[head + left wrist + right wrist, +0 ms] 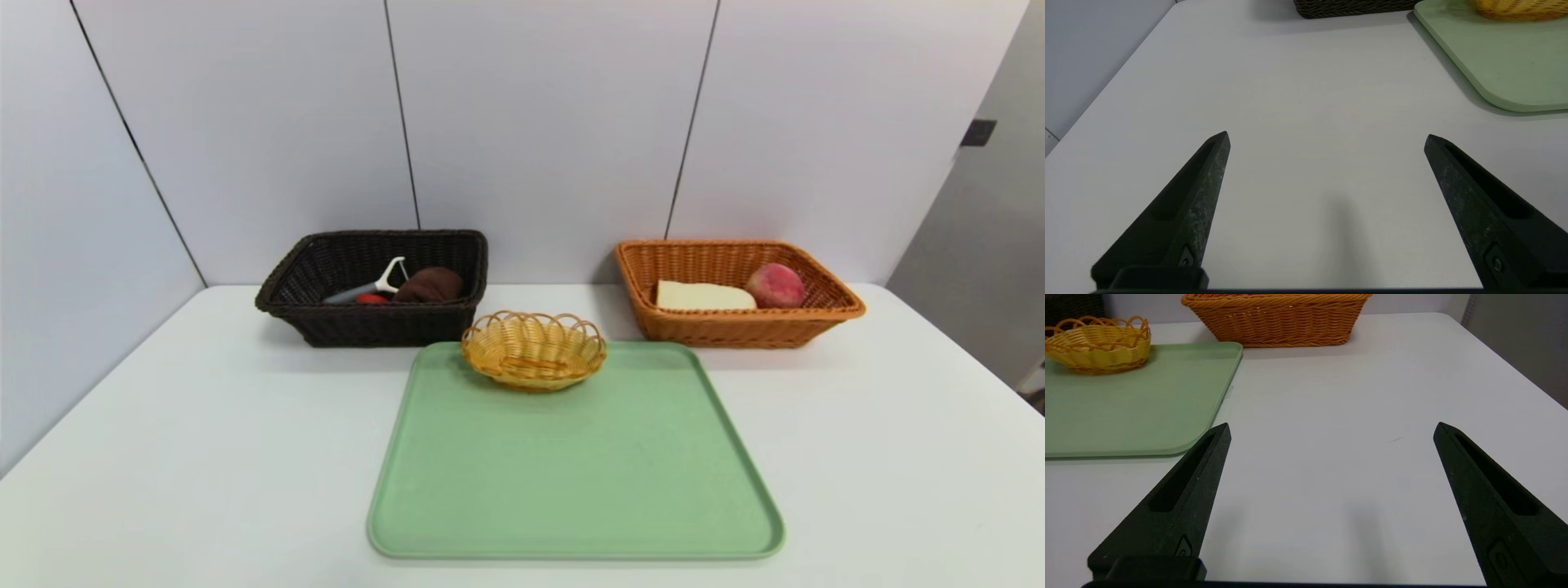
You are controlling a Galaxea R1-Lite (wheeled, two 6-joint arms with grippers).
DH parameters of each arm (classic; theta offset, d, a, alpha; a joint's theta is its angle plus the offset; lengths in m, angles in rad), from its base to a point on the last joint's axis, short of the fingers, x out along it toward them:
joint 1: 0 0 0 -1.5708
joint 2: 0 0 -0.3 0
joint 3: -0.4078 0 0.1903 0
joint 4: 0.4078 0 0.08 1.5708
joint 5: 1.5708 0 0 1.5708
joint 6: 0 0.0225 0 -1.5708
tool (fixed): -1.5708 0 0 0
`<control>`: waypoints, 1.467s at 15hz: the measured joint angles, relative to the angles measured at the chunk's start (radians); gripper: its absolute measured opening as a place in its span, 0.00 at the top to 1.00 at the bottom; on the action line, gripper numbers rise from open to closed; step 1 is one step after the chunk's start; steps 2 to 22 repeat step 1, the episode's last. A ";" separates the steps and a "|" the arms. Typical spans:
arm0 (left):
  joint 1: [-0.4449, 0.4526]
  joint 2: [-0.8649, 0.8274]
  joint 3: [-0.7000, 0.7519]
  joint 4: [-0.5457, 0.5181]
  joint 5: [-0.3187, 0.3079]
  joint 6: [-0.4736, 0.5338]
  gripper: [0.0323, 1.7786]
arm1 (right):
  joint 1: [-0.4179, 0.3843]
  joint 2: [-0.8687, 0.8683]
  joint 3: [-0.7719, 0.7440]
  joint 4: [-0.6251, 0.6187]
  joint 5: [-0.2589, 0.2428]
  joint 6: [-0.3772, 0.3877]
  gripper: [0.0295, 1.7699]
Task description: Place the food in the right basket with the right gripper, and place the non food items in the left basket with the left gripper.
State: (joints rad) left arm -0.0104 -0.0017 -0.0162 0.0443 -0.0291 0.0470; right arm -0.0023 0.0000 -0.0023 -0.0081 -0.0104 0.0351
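Note:
The dark left basket (282, 282) at the back left holds a grey and white peeler (371, 287), a small red item (371, 299) and a brown cloth (429, 285). In the orange right basket (824, 314) at the back right lie a pale yellow block (702, 296) and a pinkish-red peach (775, 285). Neither arm shows in the head view. My left gripper (1327, 136) hovers open over bare table left of the tray, with nothing between its fingers. My right gripper (1331, 426) is open over bare table right of the tray, also holding nothing.
A green tray (571, 490) lies mid-table with a small yellow wicker bowl (533, 349) at its far edge. White wall panels stand close behind the baskets. The table (163, 457) ends at the left, right and front.

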 joint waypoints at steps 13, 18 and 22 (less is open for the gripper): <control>0.000 0.000 0.000 0.000 0.000 0.000 0.05 | 0.000 0.000 0.001 -0.001 0.000 0.009 0.03; 0.000 0.000 0.000 0.000 0.000 0.000 0.05 | 0.000 0.000 0.001 -0.001 0.000 0.009 0.03; 0.000 0.000 0.000 0.000 0.000 0.000 0.05 | 0.000 0.000 0.001 -0.001 0.000 0.009 0.03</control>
